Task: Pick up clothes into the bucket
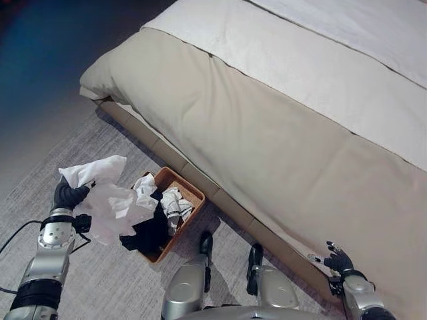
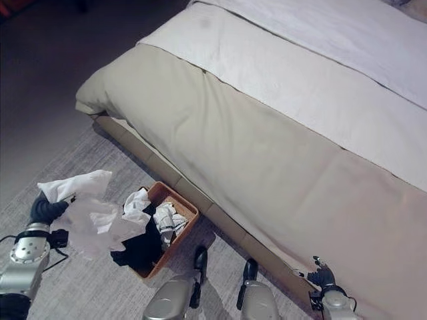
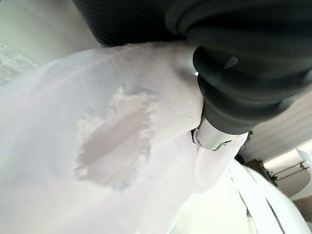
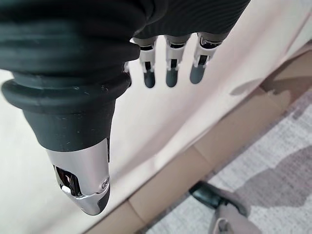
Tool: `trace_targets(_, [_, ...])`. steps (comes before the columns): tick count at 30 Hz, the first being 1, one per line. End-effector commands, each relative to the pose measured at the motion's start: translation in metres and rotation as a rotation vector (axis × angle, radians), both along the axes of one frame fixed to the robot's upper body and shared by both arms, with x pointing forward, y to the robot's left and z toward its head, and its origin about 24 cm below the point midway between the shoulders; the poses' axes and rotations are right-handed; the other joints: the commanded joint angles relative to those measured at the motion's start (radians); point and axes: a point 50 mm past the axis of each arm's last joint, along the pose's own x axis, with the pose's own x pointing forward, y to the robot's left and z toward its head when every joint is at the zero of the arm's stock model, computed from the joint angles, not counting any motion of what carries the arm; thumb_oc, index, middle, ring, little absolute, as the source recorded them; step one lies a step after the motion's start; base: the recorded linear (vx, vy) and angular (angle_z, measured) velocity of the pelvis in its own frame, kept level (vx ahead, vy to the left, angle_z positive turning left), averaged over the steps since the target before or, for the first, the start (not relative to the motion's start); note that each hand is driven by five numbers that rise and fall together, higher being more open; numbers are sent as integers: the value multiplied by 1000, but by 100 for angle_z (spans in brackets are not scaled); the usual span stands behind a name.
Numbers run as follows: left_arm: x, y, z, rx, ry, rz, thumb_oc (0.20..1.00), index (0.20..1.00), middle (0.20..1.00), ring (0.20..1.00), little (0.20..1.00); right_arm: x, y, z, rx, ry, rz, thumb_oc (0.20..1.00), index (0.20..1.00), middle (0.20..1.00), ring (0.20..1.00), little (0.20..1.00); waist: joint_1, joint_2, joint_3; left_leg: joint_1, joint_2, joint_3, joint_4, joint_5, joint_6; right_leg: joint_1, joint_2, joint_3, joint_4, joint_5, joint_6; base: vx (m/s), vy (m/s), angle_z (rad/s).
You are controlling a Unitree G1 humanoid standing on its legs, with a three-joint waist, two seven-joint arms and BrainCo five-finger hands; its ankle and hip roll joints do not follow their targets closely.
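My left hand (image 1: 69,196) is shut on a white garment (image 1: 110,200), which bunches above the fist and hangs down toward the floor beside the bucket. Seen from the left wrist, the white cloth (image 3: 97,146) wraps close around the hand. The bucket is a brown woven basket (image 1: 189,190) on the rug by the bed; it holds white and black clothes, and a black piece (image 1: 150,233) spills over its near rim. Low at the right, my right hand (image 1: 338,260) hangs open beside the bed's edge, its fingers (image 4: 168,73) relaxed and holding nothing.
A large bed (image 1: 280,120) with a beige cover and white sheet runs across the right and top. Its wooden base (image 4: 170,175) borders the grey rug (image 1: 100,147). Dark floor lies at the far left.
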Motion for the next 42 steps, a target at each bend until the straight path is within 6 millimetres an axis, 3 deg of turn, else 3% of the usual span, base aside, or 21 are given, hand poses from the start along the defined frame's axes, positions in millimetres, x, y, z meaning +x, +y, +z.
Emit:
trace_targets(1, [13,0,18,18,-104,9,200,200,200,200,200,18,2,13,-45,-73,79,1000,1000,1000,1000,1000,-39,-33,1,-67,-20,12,130,-73,28,-53,-45,20,-5,99,39,-32,25,-19])
trace_targets(6, [29,-18,6,12,-57,-32,200,200,200,200,200,31,8,19,-54,-114,108,1000,1000,1000,1000,1000,-57,-47,31,-96,-7,31,136,-69,28,-96,-42,40,1,109,39,-32,14,-15])
trace_targets(11, [45,-27,8,103,-32,-44,200,200,200,200,200,46,13,29,-72,-179,138,1000,1000,1000,1000,1000,-77,-77,73,-148,8,54,167,-70,29,-157,-35,65,7,126,42,-55,11,-18])
trace_targets(18, [57,-15,9,248,34,39,200,200,200,200,200,65,20,40,-124,-233,207,1000,1000,1000,1000,1000,-103,-126,120,-303,28,90,344,-128,39,-288,-14,123,62,138,37,-47,13,-21])
trace_targets(23, [56,-1,11,208,53,109,200,200,200,200,200,79,20,56,-148,-302,234,1000,1000,1000,1000,1000,-129,-158,120,-501,47,105,519,-186,57,-477,14,169,166,131,32,-68,35,-29])
trace_targets(24, [55,4,14,212,50,128,200,200,200,200,200,82,19,59,-154,-315,236,1000,1000,1000,1000,1000,-134,-164,120,-549,51,104,558,-199,64,-523,23,176,198,126,31,13,59,-12])
trace_targets(25, [53,9,14,208,50,147,200,200,200,200,200,82,19,62,-154,-328,243,1000,1000,1000,1000,1000,-132,-164,120,-566,63,95,597,-246,63,-540,36,180,230,93,35,25,52,-17])
trace_targets(27, [52,13,18,195,37,171,200,200,200,200,200,82,14,66,-154,-349,216,1000,1000,1000,1000,1000,-138,-171,120,-656,70,88,665,-264,65,-621,40,175,285,83,34,16,14,-24])
trace_targets(35, [67,20,53,188,-75,229,200,200,200,200,200,78,3,73,-168,-410,135,1000,1000,1000,1000,1000,-162,-180,120,-904,57,35,777,-279,56,-857,5,135,431,37,30,-3,-3,12])
trace_targets(42, [73,26,83,204,-175,261,200,200,200,200,200,84,12,81,-134,-480,134,1000,1000,1000,1000,1000,-159,-188,120,-1060,50,9,858,-295,56,-1008,-21,110,540,5,23,21,-4,15])
